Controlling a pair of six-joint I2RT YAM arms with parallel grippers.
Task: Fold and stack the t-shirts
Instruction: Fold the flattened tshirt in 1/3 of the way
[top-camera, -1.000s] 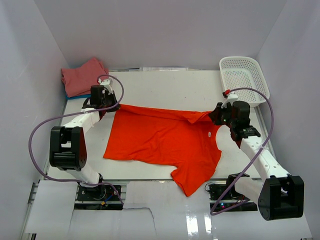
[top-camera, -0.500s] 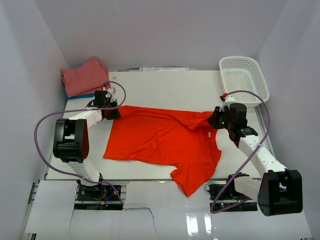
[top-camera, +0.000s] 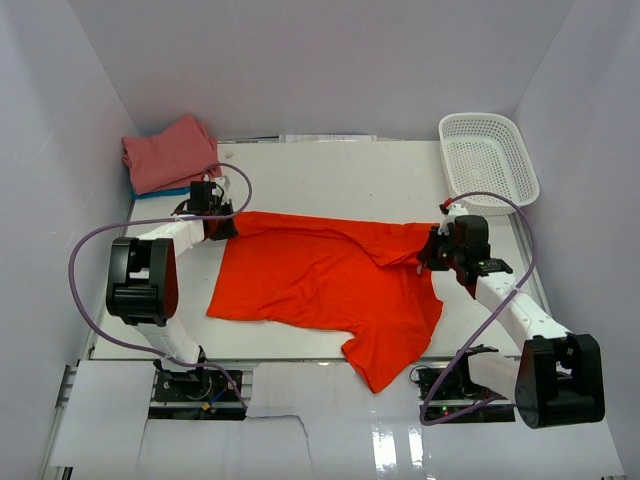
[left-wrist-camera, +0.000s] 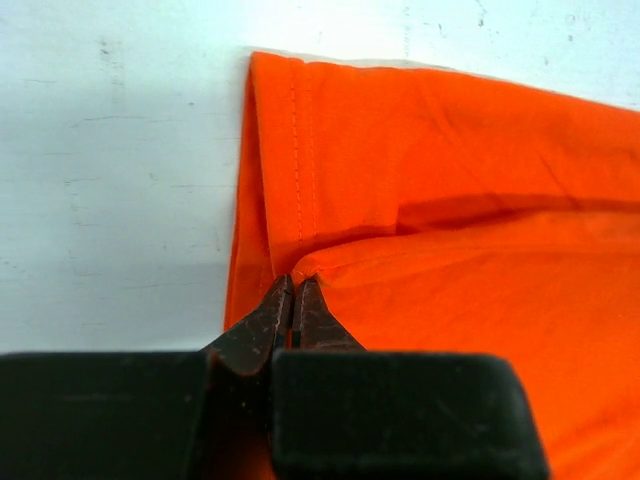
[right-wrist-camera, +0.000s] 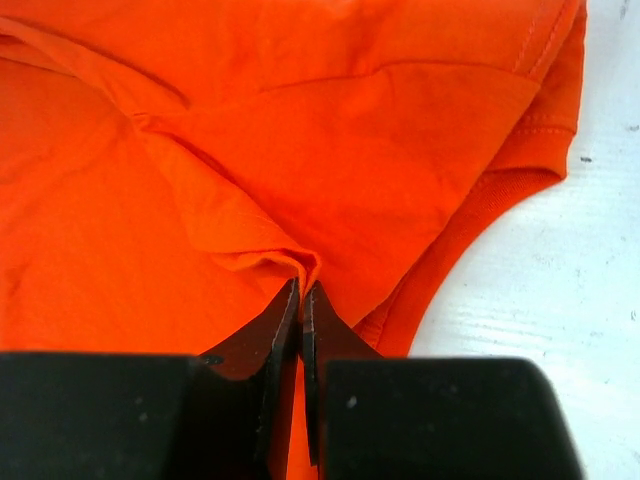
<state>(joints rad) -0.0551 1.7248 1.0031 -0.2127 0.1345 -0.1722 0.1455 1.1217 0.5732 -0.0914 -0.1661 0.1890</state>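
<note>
The large orange-red t-shirt (top-camera: 320, 280) lies spread across the table's middle, its far side being folded over toward the front by my two grippers. My left gripper (top-camera: 228, 226) is shut on the shirt's far-left corner; the left wrist view shows the hemmed corner (left-wrist-camera: 290, 180) pinched at the fingertips (left-wrist-camera: 293, 284). My right gripper (top-camera: 430, 250) is shut on a fold of the shirt (right-wrist-camera: 300, 150) near the collar at the far right, the cloth bunched at the fingertips (right-wrist-camera: 301, 288). The salmon-pink shirt (top-camera: 165, 152) lies folded at the back left on the blue one (top-camera: 152, 192).
A white mesh basket (top-camera: 487, 158) stands at the back right, just beyond my right arm. White walls close in the table on three sides. One sleeve of the orange shirt (top-camera: 385, 360) hangs over the table's front edge.
My right gripper has moved a little nearer and down with the shirt's fold. My left gripper moved slightly nearer and down, then held. The shirt's far side is folded further over toward the front.
</note>
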